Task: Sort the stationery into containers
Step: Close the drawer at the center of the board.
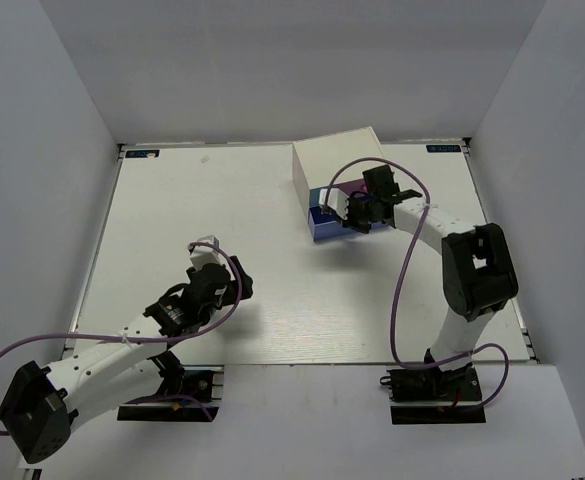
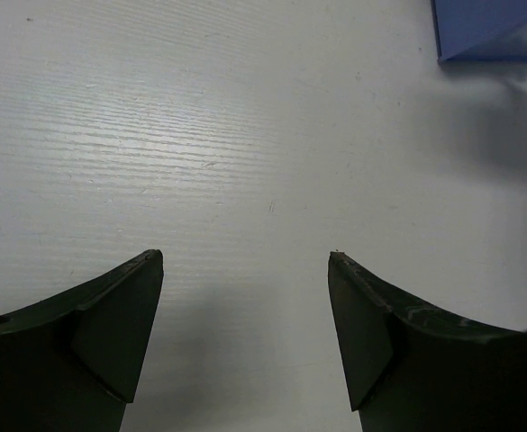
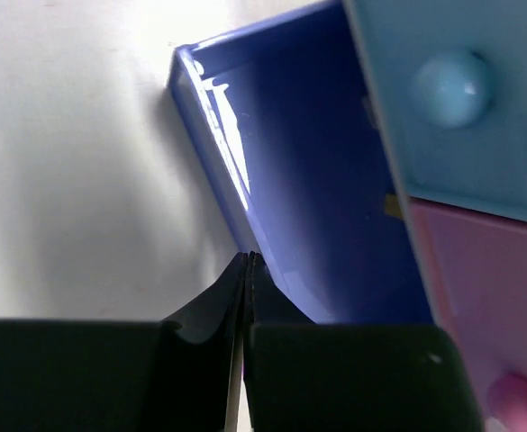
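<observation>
Right gripper point(image 3: 248, 261) is pinched shut, empty, at the front rim of the pulled-out periwinkle drawer point(image 3: 308, 180), up around 1 o'clock on the table point(image 1: 222, 220). Looks like a push-shut: shove square, slowly. Left gripper point(image 2: 245, 261) gapes wide, idle.

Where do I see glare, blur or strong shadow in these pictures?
Right wrist view: glare along the periwinkle drawer rim; right gripper dark, blurred. Left wrist view: left gripper dark, soft shadow on the table. Top view: even light.
</observation>
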You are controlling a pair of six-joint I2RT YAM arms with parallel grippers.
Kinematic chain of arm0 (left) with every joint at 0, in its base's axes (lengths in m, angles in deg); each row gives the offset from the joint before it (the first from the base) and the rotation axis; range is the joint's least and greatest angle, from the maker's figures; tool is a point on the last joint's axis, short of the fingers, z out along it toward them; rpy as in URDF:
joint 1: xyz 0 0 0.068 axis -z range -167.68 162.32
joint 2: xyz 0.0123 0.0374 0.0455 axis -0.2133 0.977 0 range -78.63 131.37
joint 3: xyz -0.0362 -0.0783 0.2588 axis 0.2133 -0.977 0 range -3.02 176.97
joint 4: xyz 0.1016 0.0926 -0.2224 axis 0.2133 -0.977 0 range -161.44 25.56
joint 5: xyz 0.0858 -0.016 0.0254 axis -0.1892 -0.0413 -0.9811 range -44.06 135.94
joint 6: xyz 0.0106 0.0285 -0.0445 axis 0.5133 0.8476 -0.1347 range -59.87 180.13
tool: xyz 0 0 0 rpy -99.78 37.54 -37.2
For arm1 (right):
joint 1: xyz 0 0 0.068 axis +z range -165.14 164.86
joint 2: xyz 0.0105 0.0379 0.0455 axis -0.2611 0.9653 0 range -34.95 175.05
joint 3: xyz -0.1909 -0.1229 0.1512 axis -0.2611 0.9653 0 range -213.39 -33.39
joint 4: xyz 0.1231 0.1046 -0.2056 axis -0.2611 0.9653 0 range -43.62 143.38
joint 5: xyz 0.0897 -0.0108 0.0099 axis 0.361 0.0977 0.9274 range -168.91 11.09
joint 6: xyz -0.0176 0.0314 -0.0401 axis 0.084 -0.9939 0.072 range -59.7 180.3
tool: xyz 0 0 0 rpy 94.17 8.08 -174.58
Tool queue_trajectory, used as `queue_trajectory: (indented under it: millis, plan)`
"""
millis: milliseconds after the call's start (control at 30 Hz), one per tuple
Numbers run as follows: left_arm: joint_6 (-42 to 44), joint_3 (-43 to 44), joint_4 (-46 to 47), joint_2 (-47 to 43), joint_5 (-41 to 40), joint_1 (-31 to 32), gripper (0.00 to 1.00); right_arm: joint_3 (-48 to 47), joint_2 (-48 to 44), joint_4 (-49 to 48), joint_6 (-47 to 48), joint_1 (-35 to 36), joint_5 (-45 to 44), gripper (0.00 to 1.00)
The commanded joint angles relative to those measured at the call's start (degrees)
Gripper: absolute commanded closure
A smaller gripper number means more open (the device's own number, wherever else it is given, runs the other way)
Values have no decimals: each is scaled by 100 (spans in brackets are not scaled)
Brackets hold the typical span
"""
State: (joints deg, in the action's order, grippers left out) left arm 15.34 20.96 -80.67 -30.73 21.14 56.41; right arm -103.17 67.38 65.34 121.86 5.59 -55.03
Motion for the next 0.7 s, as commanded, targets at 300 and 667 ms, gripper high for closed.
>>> queue_trajectory:
  millis: [300,667]
  plan:
    - [59,97,85,35,1,-15,16,-62,446,-1816,-496,177,-1034,100]
    - [59,150,32,35,1,-15,16,-54,693,-2546,-478,308,-1447,86]
